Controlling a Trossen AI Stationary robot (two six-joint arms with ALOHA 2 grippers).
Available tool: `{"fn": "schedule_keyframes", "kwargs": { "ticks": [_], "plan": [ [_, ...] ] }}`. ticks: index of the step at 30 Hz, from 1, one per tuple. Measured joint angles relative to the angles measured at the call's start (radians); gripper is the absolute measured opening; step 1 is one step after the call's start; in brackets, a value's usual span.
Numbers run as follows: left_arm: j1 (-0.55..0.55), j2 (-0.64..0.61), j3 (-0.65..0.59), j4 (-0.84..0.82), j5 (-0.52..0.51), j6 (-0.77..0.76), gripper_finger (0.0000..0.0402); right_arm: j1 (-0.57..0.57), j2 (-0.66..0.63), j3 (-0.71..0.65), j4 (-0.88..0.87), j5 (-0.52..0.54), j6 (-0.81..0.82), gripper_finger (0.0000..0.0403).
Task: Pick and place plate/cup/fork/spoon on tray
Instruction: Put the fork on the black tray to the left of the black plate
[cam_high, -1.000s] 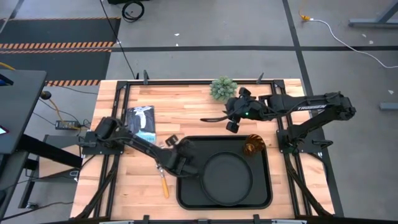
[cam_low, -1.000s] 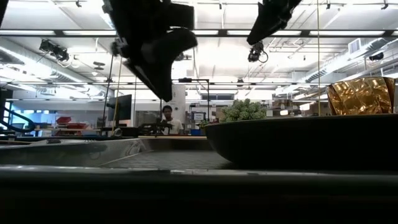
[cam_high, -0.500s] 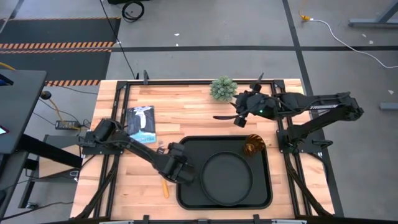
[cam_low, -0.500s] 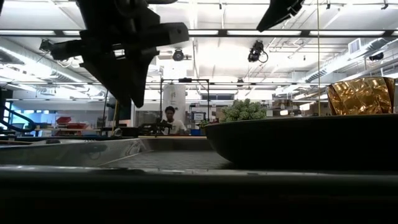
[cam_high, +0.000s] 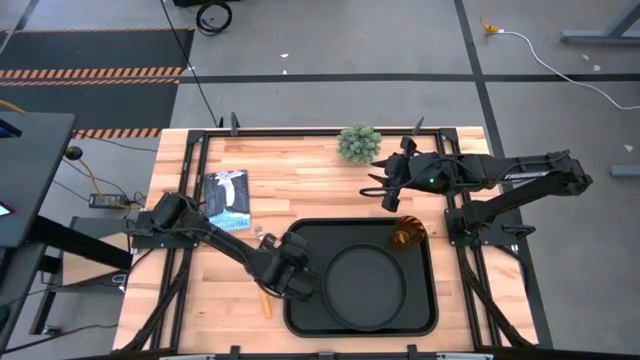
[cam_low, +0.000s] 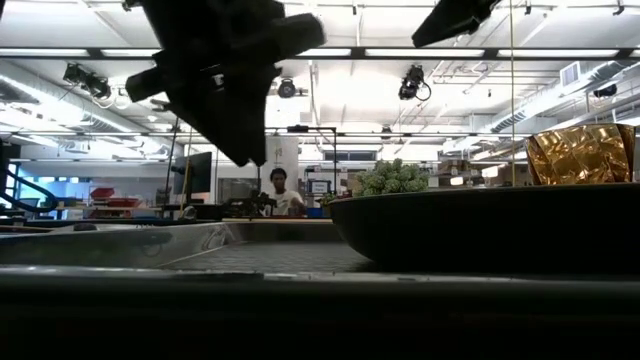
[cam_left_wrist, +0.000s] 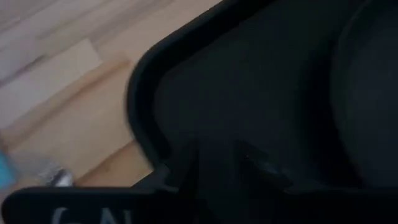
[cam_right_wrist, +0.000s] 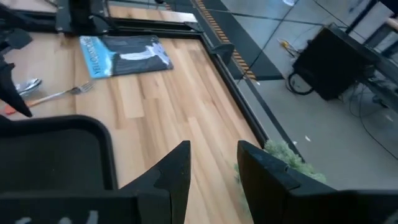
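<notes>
Spoon (cam_high: 265, 297) mostly hidden under left gripper (cam_high: 292, 270), whose opening I cannot tell.

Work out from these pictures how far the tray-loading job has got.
Done: the plate and cup are on the tray. In hand: nothing is visibly held; the left gripper is over the tray's left edge, and the right gripper, jaws open and empty, is above the table behind the tray. Left: the fork and spoon lie on the table beside the tray.
</notes>
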Motion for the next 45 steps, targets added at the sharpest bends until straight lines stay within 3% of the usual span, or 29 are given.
{"fn": "schedule_keyframes", "kwargs": {
  "ticks": [6, 11, 16, 23, 32, 36, 41, 45],
  "plan": [
    [-0.015, 0.008, 0.001, -0.036, -0.171, -0.347, 0.0110, 0.000, 0.000, 0.000, 0.004, -0.014, -0.005, 0.0138],
    [-0.018, 0.038, 0.001, -0.190, -0.132, -0.563, 0.0110, 0.000, 0.000, 0.000, 0.000, -0.029, -0.002, 0.0138],
    [-0.024, 0.072, -0.001, -0.312, -0.026, -0.692, 0.0110, 0.000, 0.001, 0.000, -0.002, -0.059, 0.005, 0.0138],
    [-0.024, 0.072, -0.006, -0.355, 0.010, -0.715, 0.0110, 0.000, 0.001, 0.000, 0.006, -0.065, 0.017, 0.0138],
    [-0.054, 0.014, -0.138, -0.425, 0.099, -0.775, 0.0108, 0.000, 0.002, 0.000, 0.005, -0.088, 0.017, 0.0138],
    [-0.056, -0.052, -0.224, -0.376, 0.128, -0.797, 0.0099, 0.000, 0.002, 0.000, 0.012, -0.088, 0.017, 0.0138],
    [-0.056, -0.108, -0.353, -0.147, 0.144, -0.802, 0.0092, 0.000, 0.003, 0.000, 0.011, -0.089, 0.020, 0.0138],
    [-0.055, -0.110, -0.375, -0.057, 0.162, -0.791, 0.0100, 0.000, 0.004, 0.000, 0.011, -0.093, 0.016, 0.0138]
  ]
}}
